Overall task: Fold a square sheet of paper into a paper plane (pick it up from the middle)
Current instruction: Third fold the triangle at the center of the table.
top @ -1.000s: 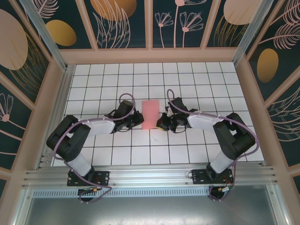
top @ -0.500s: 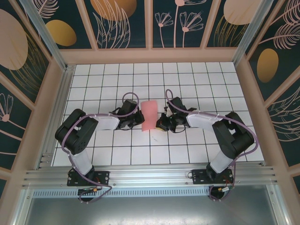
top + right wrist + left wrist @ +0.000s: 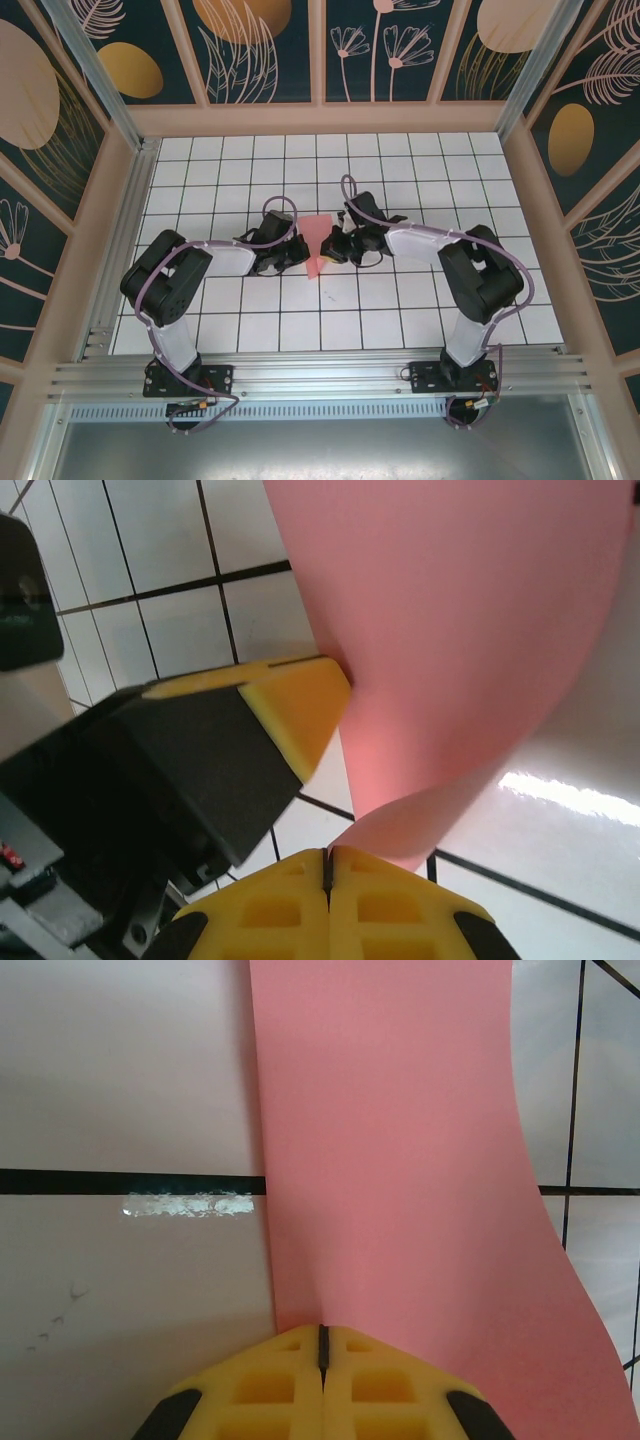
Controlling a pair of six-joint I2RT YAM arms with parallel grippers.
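The white gridded desk point(image 3: 200, 330) carries one pink-red sheet of paper point(image 3: 318, 238) near its middle, caught between the two arms. From above, the sheet looks wide at its far end and narrows to a point at its near end. The left arm point(image 3: 215, 262) reaches in from the left and the right arm point(image 3: 425, 245) from the right.

The left claw point(image 3: 322, 1355) is closed on the sheet's left edge. Its yellow fingers meet in a thin seam and the paper runs straight away from them over the tiles. The right claw point(image 3: 328, 875) is likewise clamped on the paper, biting a curled lower corner. In the right wrist view the left claw's yellow tip touches the sheet just beside that corner.

From above, the two claws crowd the paper, so their tips and the pinched edges are hard to make out. Both wrist views cut the sheet off at the top. Whether it is creased or only bent cannot be told.

There are two arms, two claws and one sheet.
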